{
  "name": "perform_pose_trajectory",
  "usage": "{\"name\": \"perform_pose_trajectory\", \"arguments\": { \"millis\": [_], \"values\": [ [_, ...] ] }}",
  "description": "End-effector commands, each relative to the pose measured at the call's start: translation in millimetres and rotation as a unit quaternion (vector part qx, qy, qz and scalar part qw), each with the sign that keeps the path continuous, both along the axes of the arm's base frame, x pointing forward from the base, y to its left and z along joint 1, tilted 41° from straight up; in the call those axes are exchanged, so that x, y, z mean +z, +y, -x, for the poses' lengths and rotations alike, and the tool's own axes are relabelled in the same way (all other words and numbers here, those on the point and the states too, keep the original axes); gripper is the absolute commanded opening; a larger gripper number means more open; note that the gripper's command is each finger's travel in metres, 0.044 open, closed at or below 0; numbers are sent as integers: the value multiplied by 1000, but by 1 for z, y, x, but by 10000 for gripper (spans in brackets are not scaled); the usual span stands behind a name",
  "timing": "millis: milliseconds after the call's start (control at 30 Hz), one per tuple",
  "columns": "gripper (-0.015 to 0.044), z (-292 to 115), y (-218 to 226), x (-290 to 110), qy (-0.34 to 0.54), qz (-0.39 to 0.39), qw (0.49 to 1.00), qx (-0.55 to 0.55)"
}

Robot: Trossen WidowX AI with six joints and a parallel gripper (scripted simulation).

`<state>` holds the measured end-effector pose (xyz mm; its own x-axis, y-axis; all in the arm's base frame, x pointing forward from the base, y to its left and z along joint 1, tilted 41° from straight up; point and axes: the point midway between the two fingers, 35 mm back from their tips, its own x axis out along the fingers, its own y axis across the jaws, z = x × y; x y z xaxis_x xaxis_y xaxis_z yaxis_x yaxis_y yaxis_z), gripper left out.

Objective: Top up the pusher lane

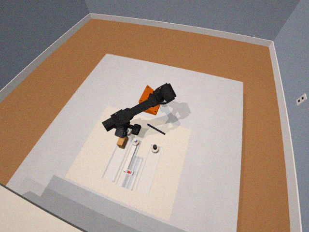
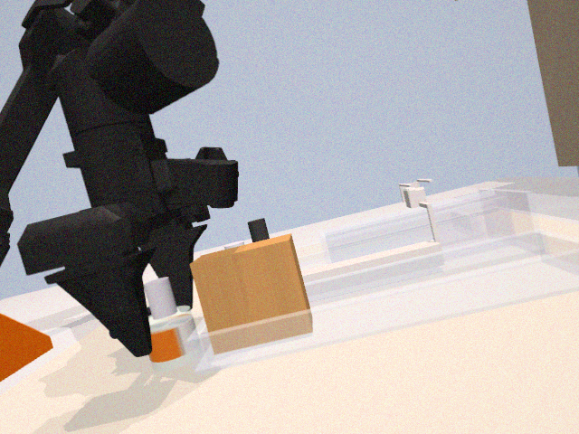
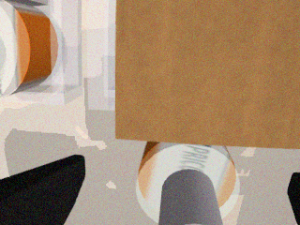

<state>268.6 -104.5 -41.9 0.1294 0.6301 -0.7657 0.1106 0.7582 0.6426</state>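
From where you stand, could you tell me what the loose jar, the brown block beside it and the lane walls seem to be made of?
Loose jar: likely clear glass or plastic, since its orange band shows through a pale wall; the cap looks matte white.
Brown block: cardboard or wood, flat tan, no gloss.
Lane walls: clear acrylic by the look, as the floor shows through them.

Apart from a few printed letters on the white part of the loose jar's label in the wrist view, we find no words, brand names, numbers or signs that can be read in any of the three views. The orange part of the loose jar's label is plain, and so is that on the jar in the lane (image 3: 34,44) beside it. The brown box (image 2: 250,285) next to the loose jar carries no print on the faces we see. A small red dot marks the pusher plate (image 1: 128,172), far down the lane from that jar, but it bears no character.
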Motion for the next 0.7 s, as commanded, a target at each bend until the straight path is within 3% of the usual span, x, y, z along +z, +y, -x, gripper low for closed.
{"name": "perform_pose_trajectory", "arguments": {
  "millis": [0, 333, 533, 667],
  "values": [
    [440, -1, 3, -2, -1, -2, 1000, -2],
    [177, -1, 3, -2, -1, -2, 1000, -2],
    [138, -1, 3, -2, -1, -2, 1000, -2],
    [32, 0, 0, 1, -2, 5, 1000, 2]
  ]
}}
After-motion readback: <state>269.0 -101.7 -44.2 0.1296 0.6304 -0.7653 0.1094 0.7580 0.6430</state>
